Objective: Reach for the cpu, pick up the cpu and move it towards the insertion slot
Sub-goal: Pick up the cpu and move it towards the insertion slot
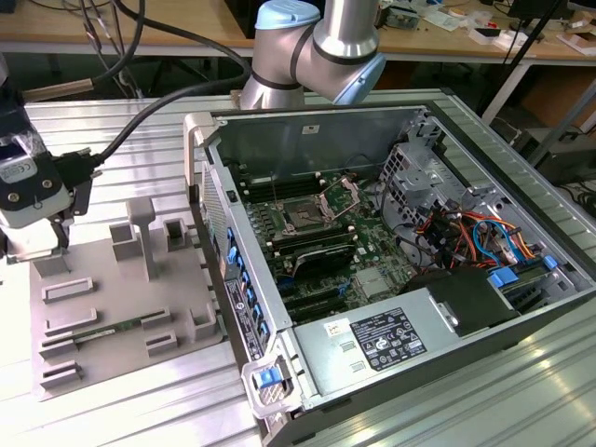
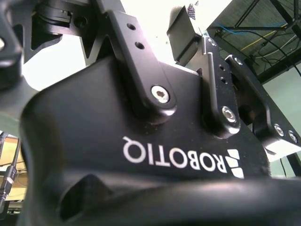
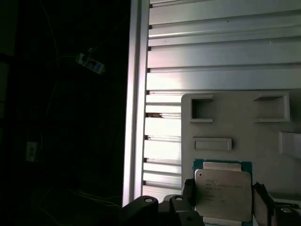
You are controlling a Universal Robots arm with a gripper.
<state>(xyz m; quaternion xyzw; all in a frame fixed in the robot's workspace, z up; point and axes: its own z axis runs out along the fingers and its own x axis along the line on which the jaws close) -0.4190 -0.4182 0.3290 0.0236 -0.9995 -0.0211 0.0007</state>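
Lying open, pc case [image 1: 307, 135] takes the exterior view's right; grey tray [image 1: 102, 307] is beside it, leftward. Low over tray hangs gripper [image 1: 42, 251], w/ insertion slot [image 1: 303, 221] well apart, rightward. At gripper tip sits cpu [image 3: 223, 190], flat; grip state I cannot tell.

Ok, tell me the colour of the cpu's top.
The cpu top is silvery grey, green-edged; clearest in the first wrist view.

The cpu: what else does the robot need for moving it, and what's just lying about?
For the job:
the cpu
the pincer, right at the cpu
the insertion slot

Just lying about:
grey tray
green memory stick in the tray
coloured cables
power supply
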